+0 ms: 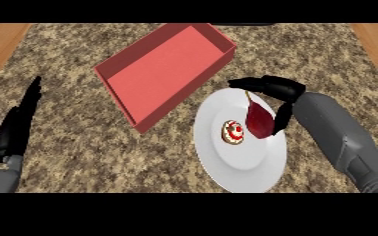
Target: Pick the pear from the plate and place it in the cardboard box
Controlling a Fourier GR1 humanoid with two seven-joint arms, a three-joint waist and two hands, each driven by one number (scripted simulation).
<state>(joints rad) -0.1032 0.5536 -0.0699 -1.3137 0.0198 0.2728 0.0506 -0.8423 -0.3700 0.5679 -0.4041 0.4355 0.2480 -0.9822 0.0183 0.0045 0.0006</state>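
A dark red pear [258, 120] with a thin stem lies on the right part of a white plate [244, 170]. My right hand [279, 91] is at the pear, its fingers reaching over the top and its thumb curled down along the pear's right side. A small round pastry [234, 132] with red and white topping sits beside the pear, near the plate's middle. The box [166, 70] is a reddish open tray, lying aslant to the upper left of the plate, with nothing in it. My left hand [22, 115] rests open at the left edge, fingers up.
The counter [81, 170] is speckled brown stone. Wooden strips [11, 37] show at the top left and top right corners. The box's near corner lies a short way from the plate's left rim.
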